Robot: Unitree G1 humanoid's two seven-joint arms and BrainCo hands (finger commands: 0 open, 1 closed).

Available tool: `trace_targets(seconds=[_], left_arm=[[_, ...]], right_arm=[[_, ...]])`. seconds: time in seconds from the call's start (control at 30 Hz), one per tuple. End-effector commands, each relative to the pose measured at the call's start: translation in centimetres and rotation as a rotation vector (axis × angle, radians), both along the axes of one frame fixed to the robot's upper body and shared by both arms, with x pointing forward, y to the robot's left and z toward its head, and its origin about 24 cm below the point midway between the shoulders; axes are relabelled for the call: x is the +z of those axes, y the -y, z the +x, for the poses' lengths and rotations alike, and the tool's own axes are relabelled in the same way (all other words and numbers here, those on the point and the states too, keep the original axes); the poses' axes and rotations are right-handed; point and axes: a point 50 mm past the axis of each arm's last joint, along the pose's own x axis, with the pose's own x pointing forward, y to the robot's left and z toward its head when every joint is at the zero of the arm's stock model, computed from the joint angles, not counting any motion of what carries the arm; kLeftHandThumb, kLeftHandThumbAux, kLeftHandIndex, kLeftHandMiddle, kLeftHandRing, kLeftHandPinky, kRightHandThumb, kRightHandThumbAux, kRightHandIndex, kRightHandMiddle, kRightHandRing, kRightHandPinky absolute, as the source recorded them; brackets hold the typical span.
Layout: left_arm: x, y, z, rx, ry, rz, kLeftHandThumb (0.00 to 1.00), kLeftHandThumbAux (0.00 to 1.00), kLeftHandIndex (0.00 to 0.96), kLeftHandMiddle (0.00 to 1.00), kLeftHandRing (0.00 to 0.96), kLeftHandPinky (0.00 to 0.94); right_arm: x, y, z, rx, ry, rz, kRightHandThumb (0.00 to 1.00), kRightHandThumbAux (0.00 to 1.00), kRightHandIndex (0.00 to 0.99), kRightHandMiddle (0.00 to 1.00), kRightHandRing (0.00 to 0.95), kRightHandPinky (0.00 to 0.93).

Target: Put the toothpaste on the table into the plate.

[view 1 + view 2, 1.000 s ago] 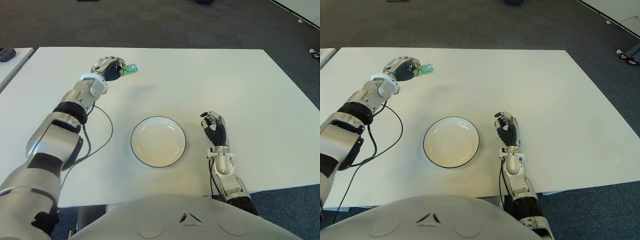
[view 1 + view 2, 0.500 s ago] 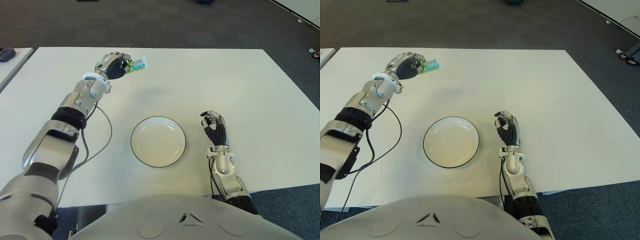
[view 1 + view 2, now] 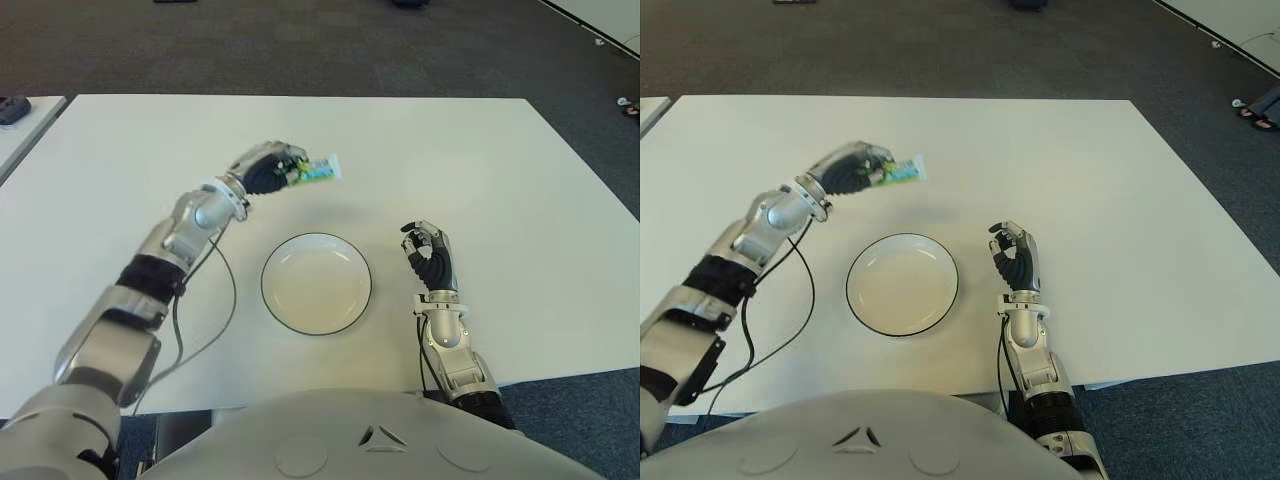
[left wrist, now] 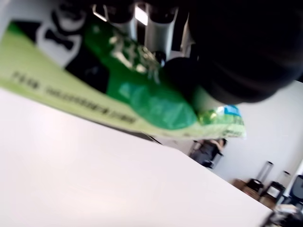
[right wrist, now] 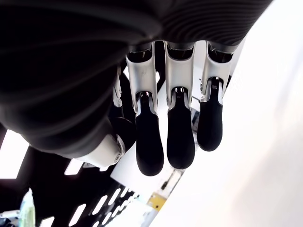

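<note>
A green and white toothpaste tube [image 3: 318,171] is held above the white table [image 3: 480,170], with my left hand [image 3: 268,168] shut on its near end. The tube [image 4: 142,90] crosses the upper part of the left wrist view, pinched under dark fingers. It hangs just beyond the far left rim of the white plate [image 3: 316,283] with a dark rim, which lies near the table's front edge and holds nothing. My right hand [image 3: 428,256] shows to the right of the plate, fingers [image 5: 165,137] relaxed and holding nothing.
A black cable [image 3: 205,310] trails from my left arm across the table left of the plate. A dark object [image 3: 14,108] lies on a neighbouring table at the far left. Dark carpet surrounds the table.
My left hand has carried the toothpaste from the far left part of the table towards me and to the right, close to the plate. The right hand has not moved.
</note>
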Motion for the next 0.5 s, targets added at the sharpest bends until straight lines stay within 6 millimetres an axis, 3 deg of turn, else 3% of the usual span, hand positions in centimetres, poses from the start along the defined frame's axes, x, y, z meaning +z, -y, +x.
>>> trace_targets(seconds=[0.03,0.27,0.5], left_arm=[[0.4,0.4,-1.1,-0.075,-0.023,0.010,0.706,0.720,0.436,0.787,0.762,0.726],[1.6,1.1,-4.7,-0.277,-0.008,0.093,0.706,0.721,0.436,0.788,0.767,0.741],[2.1,1.2,-5.8,-0.387,-0.038,0.174,0.706,0.720,0.436,0.795,0.776,0.756]], right_arm=[[-0.1,0.1,0.0,-0.019,-0.016,0.002,0.700,0.732,0.428,0.637,0.621,0.573],[-0.1,0.2,0.0,-0.024,-0.004,-0.004,0.700,0.731,0.428,0.649,0.639,0.599],[-0.1,0.3,0.0,-0.020,-0.008,-0.005,0.699,0.731,0.427,0.652,0.644,0.575]])
